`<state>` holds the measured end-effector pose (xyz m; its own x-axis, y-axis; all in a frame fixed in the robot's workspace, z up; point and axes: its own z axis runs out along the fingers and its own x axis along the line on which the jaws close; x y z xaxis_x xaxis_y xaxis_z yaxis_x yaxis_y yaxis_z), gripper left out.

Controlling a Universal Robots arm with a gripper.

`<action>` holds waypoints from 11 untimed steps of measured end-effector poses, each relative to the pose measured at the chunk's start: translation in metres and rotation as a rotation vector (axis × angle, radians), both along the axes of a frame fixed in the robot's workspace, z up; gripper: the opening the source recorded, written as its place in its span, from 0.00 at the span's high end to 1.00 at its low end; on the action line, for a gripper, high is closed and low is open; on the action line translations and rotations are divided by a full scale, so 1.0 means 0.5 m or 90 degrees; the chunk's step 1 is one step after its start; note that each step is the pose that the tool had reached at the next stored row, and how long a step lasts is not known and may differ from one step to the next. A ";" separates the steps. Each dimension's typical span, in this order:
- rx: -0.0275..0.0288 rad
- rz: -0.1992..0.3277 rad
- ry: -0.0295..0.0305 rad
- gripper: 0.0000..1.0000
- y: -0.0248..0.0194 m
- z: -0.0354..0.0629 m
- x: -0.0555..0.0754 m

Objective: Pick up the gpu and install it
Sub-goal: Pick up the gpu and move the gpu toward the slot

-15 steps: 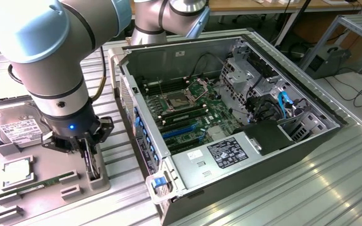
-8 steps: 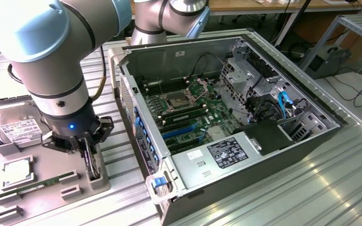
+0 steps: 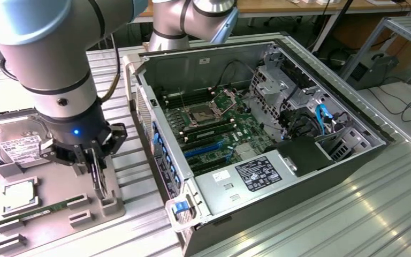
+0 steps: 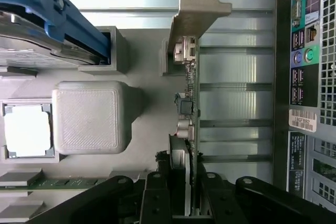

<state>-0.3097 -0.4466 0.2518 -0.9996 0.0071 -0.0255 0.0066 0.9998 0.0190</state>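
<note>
A slatted metal bench carries everything, with cables lying on the floor beyond it at the exterior view's right. An open PC case lies on its side on the bench, its motherboard facing up inside. Just beside it, on the exterior view's left, sits a grey tray. The tray holds a hard drive, a CPU and a memory stick, each in its own recess. The gpu is held edge-on just above the slot at the tray's case-side edge. The end effector hangs straight above it, fingers clamped on either face of the card. In the wrist view, the gpu runs from the fingers to its silver bracket.
</note>
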 end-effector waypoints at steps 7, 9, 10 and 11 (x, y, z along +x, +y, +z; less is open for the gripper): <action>0.0001 0.000 -0.0001 0.73 0.0002 0.054 0.000; 0.0000 0.000 0.0000 0.73 0.0001 0.071 0.000; 0.0001 0.000 -0.0001 0.73 0.0002 0.078 0.000; 0.0001 0.000 -0.0001 0.73 0.0002 0.086 0.000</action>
